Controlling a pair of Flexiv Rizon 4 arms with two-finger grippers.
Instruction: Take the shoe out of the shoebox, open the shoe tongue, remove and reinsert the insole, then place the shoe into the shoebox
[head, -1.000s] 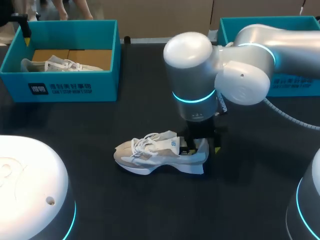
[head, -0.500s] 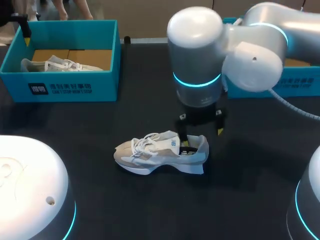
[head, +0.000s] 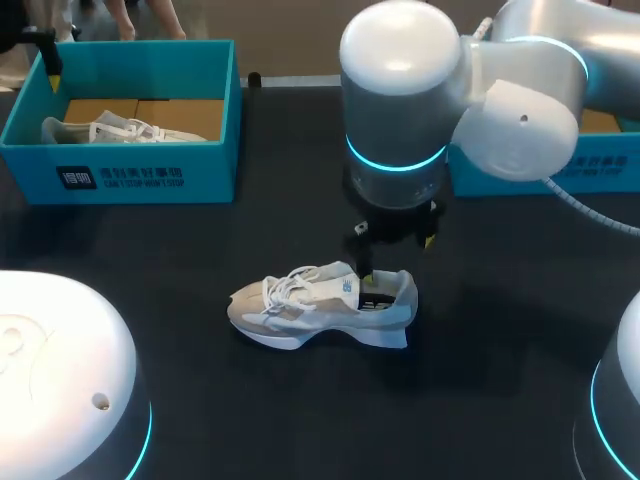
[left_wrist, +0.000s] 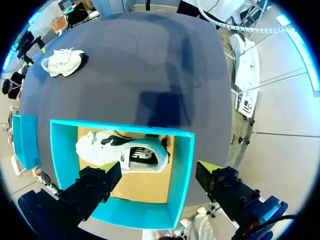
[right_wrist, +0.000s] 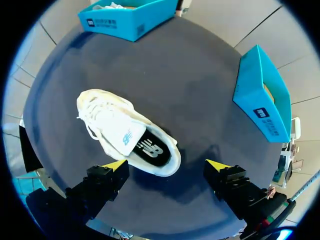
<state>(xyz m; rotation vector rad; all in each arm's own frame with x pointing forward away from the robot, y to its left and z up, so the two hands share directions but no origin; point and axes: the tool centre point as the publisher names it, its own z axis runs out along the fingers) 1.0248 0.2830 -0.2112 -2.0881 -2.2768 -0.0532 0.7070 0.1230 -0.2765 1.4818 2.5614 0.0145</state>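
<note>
Directly below the right gripper (right_wrist: 166, 164), the shoe (right_wrist: 125, 132) is seen untouched, heel nearest. The fingers (right_wrist: 105, 180) are held wide apart, released.

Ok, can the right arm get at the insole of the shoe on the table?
Probably yes: the right gripper hangs open over the heel of the shoe, the dark insole shows, and nothing lies between.

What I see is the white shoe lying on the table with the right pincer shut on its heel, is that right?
Not quite: the right pincer is open, not shut on the heel. The right wrist view shows its fingers wide apart and clear of the white shoe, which does lie on the table.
</note>
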